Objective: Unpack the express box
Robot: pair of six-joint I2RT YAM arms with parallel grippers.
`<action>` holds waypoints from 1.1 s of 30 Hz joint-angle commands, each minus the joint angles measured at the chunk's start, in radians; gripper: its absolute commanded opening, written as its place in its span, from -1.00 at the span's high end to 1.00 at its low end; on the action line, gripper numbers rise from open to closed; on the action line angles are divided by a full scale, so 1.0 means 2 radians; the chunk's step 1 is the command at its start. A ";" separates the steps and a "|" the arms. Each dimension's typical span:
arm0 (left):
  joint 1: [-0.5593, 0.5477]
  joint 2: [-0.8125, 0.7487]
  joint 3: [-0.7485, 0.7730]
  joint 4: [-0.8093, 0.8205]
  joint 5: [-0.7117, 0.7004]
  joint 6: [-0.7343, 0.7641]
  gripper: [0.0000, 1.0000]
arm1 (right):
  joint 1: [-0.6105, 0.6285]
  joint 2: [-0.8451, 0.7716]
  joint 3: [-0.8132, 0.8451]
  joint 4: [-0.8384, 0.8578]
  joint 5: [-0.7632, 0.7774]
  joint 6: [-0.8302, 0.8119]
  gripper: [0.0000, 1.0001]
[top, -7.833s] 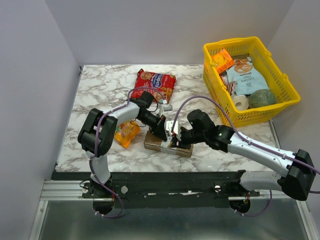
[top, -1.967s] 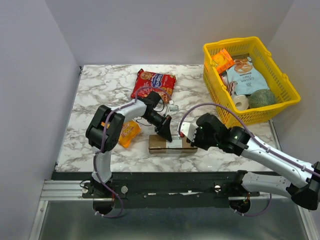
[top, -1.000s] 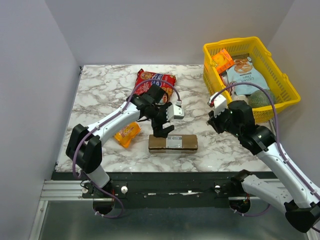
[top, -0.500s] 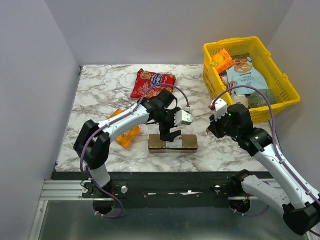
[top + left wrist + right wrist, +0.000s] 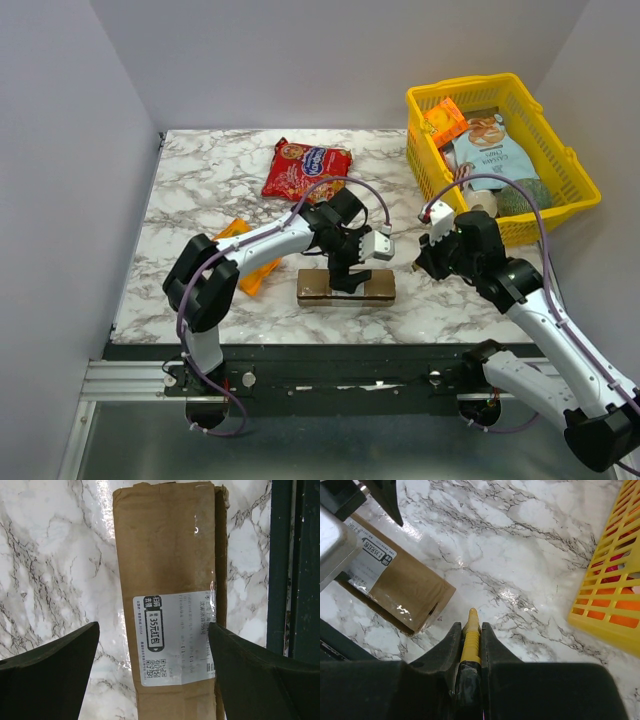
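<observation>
left wrist view alone shows the left gripper [image 5: 152, 630] spread wide above the express box [image 5: 170, 580] on the marble table [image 5: 50, 555]. right wrist view shows the right gripper [image 5: 470, 630] clamping a slim yellow tool [image 5: 470, 639], mostly hidden.

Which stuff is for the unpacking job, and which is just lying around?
For the job: express box, left end effector open over it, right end effector gripping a thin yellow tool.
Just lying about: red snack bag, orange packet, yellow basket.

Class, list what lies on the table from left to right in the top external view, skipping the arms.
orange snack pack → red snack bag → express box → yellow basket. The red snack bag lies behind the orange pack and the box.
</observation>
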 commanded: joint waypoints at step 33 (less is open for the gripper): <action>0.214 0.320 0.340 -0.124 0.259 -0.144 -0.48 | -0.005 0.090 0.054 0.012 -0.011 -0.003 0.99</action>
